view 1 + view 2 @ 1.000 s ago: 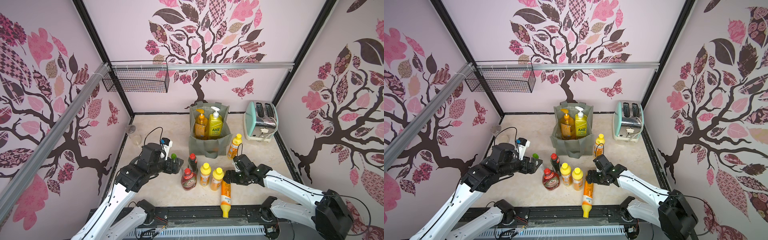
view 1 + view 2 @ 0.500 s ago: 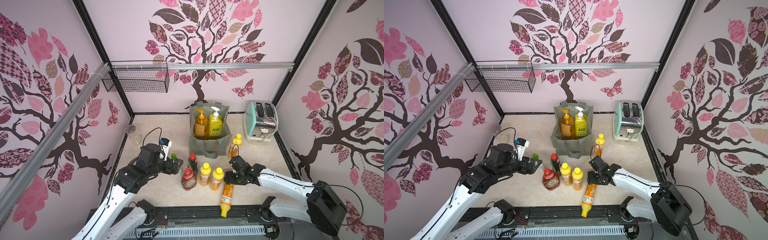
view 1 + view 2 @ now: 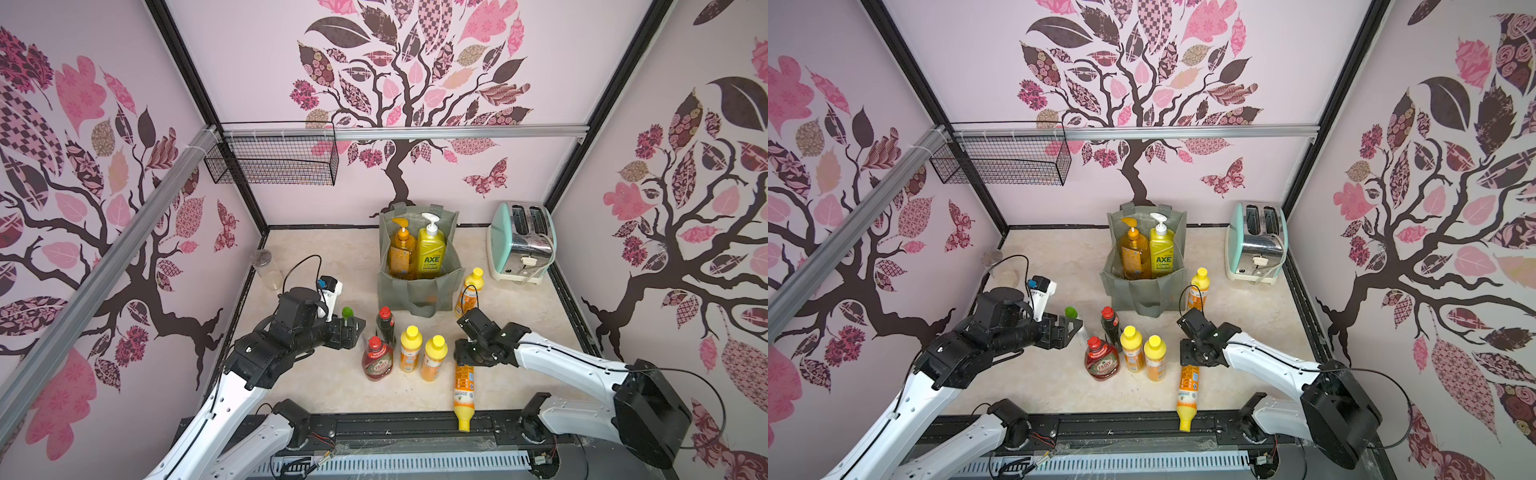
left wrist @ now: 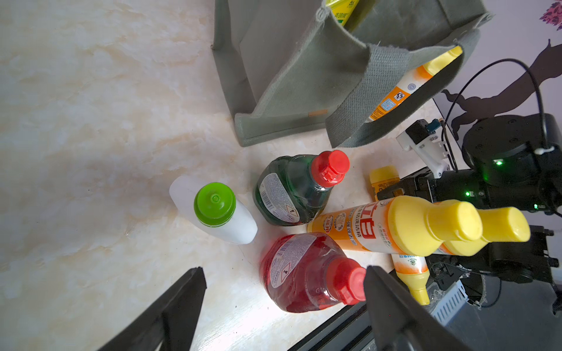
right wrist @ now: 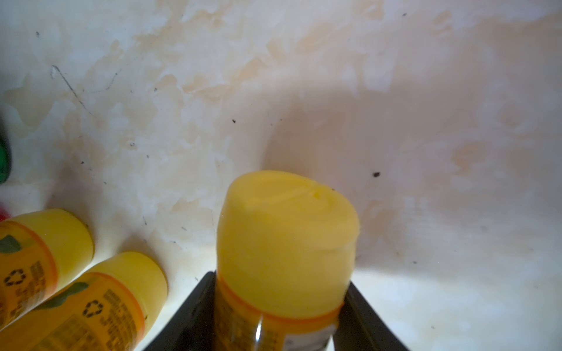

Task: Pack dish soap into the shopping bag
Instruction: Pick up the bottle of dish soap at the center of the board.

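The grey-green shopping bag (image 3: 419, 286) stands at the back with an orange pump bottle (image 3: 401, 249) and a yellow AXE bottle (image 3: 431, 249) inside. An orange yellow-capped bottle (image 3: 463, 390) lies near the front edge, cap toward the front. My right gripper (image 5: 279, 285) is shut on its base end, both fingers against its sides. My left gripper (image 4: 284, 270) hangs open in the air to the left of the red Fairy bottle (image 4: 304, 273), next to the white green-capped bottle (image 4: 216, 209). The dark red-capped bottle (image 3: 385, 324) and two upright orange bottles (image 3: 409, 349) stand between the arms. Another orange bottle (image 3: 469, 291) stands beside the bag.
A mint toaster (image 3: 521, 243) sits at the back right. On the back-left wall hangs a black wire basket (image 3: 274, 160), with a clear glass jar (image 3: 266, 268) below it on the table. A black rail (image 3: 395, 424) runs along the front edge.
My right gripper has closed on the base of the lying orange bottle, which has turned slightly. The left arm has not moved.
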